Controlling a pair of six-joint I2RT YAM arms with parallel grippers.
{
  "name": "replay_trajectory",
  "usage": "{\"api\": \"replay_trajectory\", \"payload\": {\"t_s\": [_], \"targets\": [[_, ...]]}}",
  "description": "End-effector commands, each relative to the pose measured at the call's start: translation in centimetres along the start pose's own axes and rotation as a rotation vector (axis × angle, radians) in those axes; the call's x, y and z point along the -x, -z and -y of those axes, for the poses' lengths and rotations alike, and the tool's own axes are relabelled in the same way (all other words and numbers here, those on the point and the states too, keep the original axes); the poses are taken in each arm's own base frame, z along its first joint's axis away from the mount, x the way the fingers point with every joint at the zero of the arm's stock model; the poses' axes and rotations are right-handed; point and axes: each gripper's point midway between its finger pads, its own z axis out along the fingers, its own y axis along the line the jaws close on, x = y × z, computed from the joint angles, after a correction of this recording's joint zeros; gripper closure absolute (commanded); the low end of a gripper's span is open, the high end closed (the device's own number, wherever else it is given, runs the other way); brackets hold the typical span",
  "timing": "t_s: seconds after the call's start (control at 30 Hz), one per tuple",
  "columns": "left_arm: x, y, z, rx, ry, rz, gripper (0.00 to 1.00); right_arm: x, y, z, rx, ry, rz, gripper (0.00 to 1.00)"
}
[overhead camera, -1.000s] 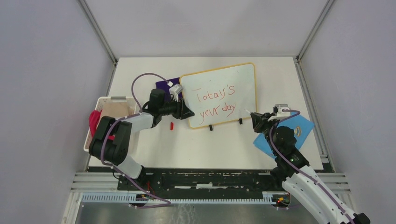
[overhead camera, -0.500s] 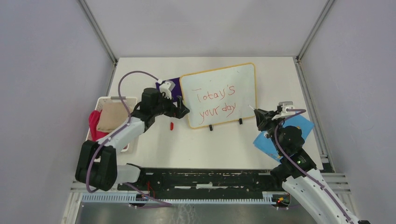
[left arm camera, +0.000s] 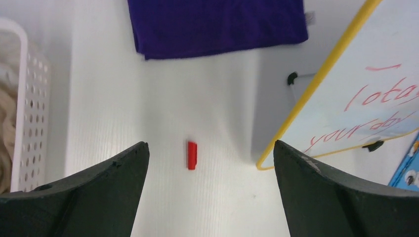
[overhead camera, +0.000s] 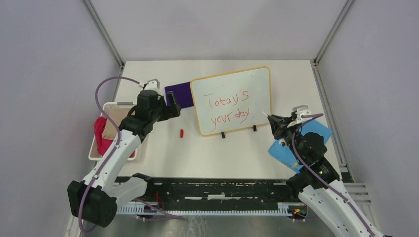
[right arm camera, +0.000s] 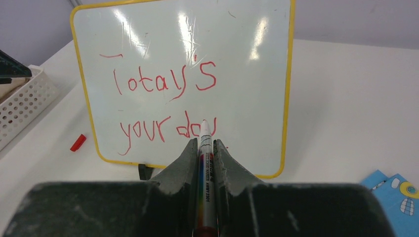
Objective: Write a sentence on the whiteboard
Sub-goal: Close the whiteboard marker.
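Nearest on the right, a blue patterned cloth (overhead camera: 321, 129) lies on the white table (overhead camera: 222, 153), partly under the right arm. Just above its far-left corner, the right gripper (overhead camera: 272, 120) has its jaws pinched on a white-barrelled marker (right arm camera: 205, 168). The marker lies lengthwise between the fingers with its tip pointing far-left at the whiteboard (overhead camera: 257, 84). In the wrist view the tip covers the end of the lower line of writing; I cannot tell whether it touches the surface.

On the left, at about the same depth, a white perforated basket (overhead camera: 118, 104) sits at the table's left edge holding a beige cloth (overhead camera: 116, 123) and a red one (overhead camera: 100, 131). A small red cap (overhead camera: 181, 133) lies on the bare table between the basket and the whiteboard, touching neither.

The left gripper (overhead camera: 176, 106) hangs above the table just beyond the cap, its jaws spread wide with nothing between them, well clear of the board's left edge.

The whiteboard stands in the middle of the table, propped on two small black feet along its near edge. The sentence (overhead camera: 228, 108) is in red on two lines across it: the upper looks like "Totay's", the lower "your day".

Farthest, a purple cloth (overhead camera: 179, 94) lies flat just beside the board's far-left corner.
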Motion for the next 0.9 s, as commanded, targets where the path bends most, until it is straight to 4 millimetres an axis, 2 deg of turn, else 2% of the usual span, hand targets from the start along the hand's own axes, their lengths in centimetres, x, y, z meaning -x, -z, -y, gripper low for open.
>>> {"api": "replay_trajectory", "payload": {"t_s": [0.0, 0.2, 0.33, 0.47, 0.67, 0.87], "targets": [[-4.8, 0.6, -1.6, 0.068, 0.078, -0.159, 0.00, 1.5, 0.5, 0.3, -0.014, 0.043, 0.025, 1.00], [-6.7, 0.3, -1.4, 0.046, 0.049, -0.250, 0.03, 0.4, 0.3, 0.7, -0.031, 0.057, -0.013, 1.00], [-9.2, -1.0, -1.0, 0.048, 0.016, -0.355, 0.08, 0.0, 0.1, 0.6, -0.029, 0.071, -0.034, 1.00], [-10.7, -2.5, -1.0, 0.116, -0.061, -0.414, 0.09, 0.4, 0.0, 0.6, -0.029, 0.078, -0.025, 1.00], [-11.1, -4.2, -2.1, 0.206, -0.114, -0.448, 0.12, 1.0, 0.5, 1.1, -0.054, 0.083, 0.002, 1.00], [-12.3, -5.8, -2.0, 0.206, -0.120, -0.486, 0.20, 1.1, 0.8, 1.5, -0.070, 0.105, 0.010, 1.00]]}}
